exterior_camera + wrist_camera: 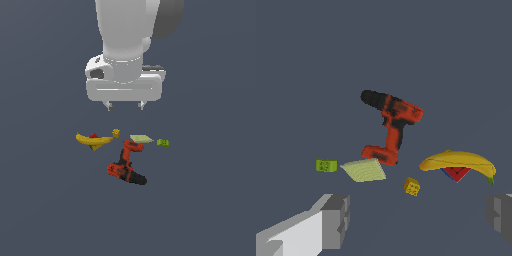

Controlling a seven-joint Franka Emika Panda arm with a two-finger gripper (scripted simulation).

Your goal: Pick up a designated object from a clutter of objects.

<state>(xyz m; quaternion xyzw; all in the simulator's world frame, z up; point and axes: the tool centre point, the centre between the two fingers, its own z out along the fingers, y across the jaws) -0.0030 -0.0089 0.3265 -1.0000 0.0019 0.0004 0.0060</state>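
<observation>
Dark grey floor is lying bare around the clutter while the gripper (124,106) is hanging above it, jaws spread and holding nothing. Past the power drill (126,168), the lime-green cube (163,143) is sitting just beside the pale slab (141,138). Approach is underway; next, shifting toward the exterior view's right and descending.

The tiny lime-green block (163,143) lies flat at the exterior view's right end of the clutter, just beside the flat pale green slab (141,138). Left of the slab sit a small yellow cube (116,133) and a yellow banana (94,140) over a red piece (93,136). The red-and-black power drill (126,164) lies on its side nearer the camera.
</observation>
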